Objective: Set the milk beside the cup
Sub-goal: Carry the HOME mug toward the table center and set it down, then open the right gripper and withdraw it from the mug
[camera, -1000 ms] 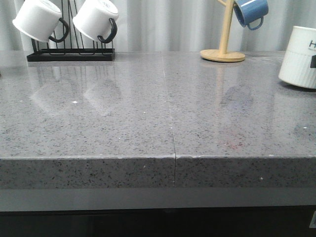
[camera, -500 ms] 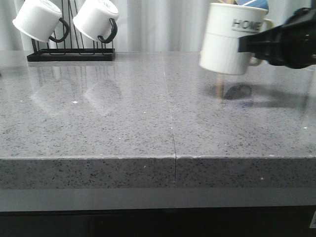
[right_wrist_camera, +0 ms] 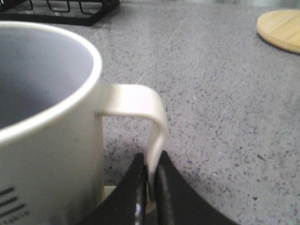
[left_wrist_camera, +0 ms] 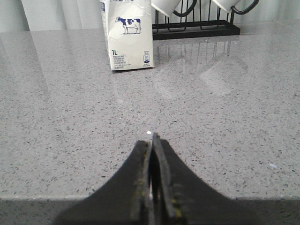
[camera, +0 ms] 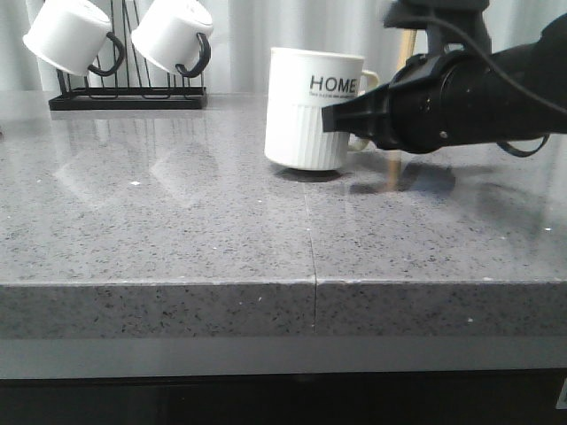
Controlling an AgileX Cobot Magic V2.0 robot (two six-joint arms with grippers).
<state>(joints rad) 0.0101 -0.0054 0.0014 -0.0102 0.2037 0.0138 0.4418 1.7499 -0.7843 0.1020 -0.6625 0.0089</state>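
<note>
"HOME" cup [camera: 312, 108] handle pinched in right pincer [right_wrist_camera: 151, 187]; left pincer [left_wrist_camera: 153, 154] closed, empty; "1L" milk [left_wrist_camera: 127, 35]

bare counter [camera: 177, 221] left of cup [camera: 310, 111]

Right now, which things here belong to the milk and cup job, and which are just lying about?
Belong to the job:
milk carton
HOME cup, handle pinched by right tool
left tool, shut, empty

Just lying about:
black mug rack with white mugs
wooden stand base
</note>
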